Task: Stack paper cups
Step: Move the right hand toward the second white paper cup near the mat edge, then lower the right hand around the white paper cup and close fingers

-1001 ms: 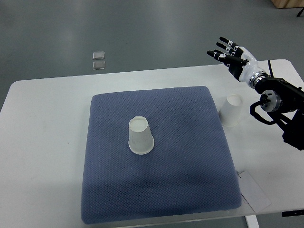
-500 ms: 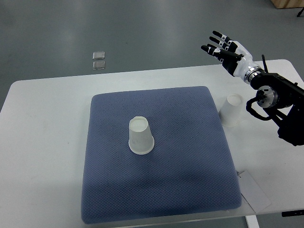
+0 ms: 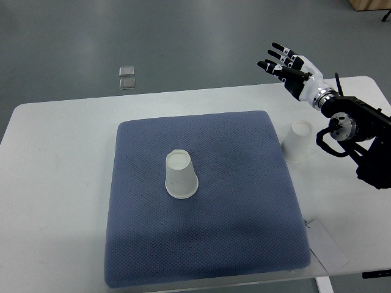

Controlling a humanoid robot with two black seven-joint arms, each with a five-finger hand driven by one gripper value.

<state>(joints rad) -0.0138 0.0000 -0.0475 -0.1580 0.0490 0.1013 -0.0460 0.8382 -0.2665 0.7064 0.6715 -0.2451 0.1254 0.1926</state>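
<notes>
White surface (image 3: pixel 61 159) on grey floor (image 3: pixel 183 36), blue mat (image 3: pixel 244 201) centred, two cups inverted.
One cup (image 3: pixel 181 175) stands upside down mid-mat; second cup (image 3: pixel 297 141) stands just off the mat's right edge, under the right arm. Right hand (image 3: pixel 288 65) hovers above the far edge, fingers spread, holding nothing. No legible writing. Two small clear squares (image 3: pixel 127 77) lie on the floor; paper sheet (image 3: pixel 327 244) near the front right corner.
</notes>
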